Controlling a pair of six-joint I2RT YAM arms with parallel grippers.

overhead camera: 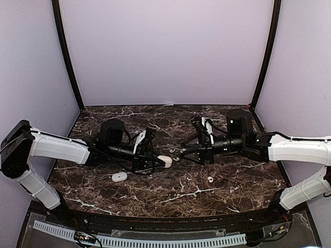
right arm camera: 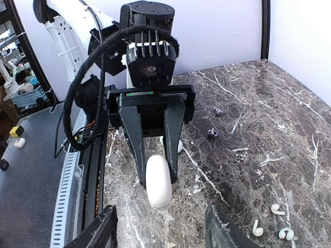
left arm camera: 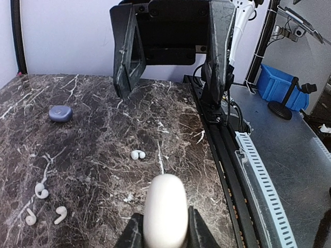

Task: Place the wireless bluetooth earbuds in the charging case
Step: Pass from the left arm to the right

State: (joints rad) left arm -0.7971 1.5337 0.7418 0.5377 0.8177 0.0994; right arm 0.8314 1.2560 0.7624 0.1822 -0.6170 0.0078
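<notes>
Two tools face each other: my left tool (left arm camera: 165, 233) is closed narrow on the white pebble-shaped plastic charging case (left arm camera: 164, 199), and my right tool (left arm camera: 169, 95) stands wide and empty near it. The case looks shut to me, so I should hold it steady and square while the right tool comes in at the seam. Farther out the tiny white plastic earbuds (left arm camera: 138, 154) lie loose on the dark marble counter (left arm camera: 103, 134), with a lavender oval case (left arm camera: 60, 113) beyond; only my own crowded arms obstruct.
</notes>
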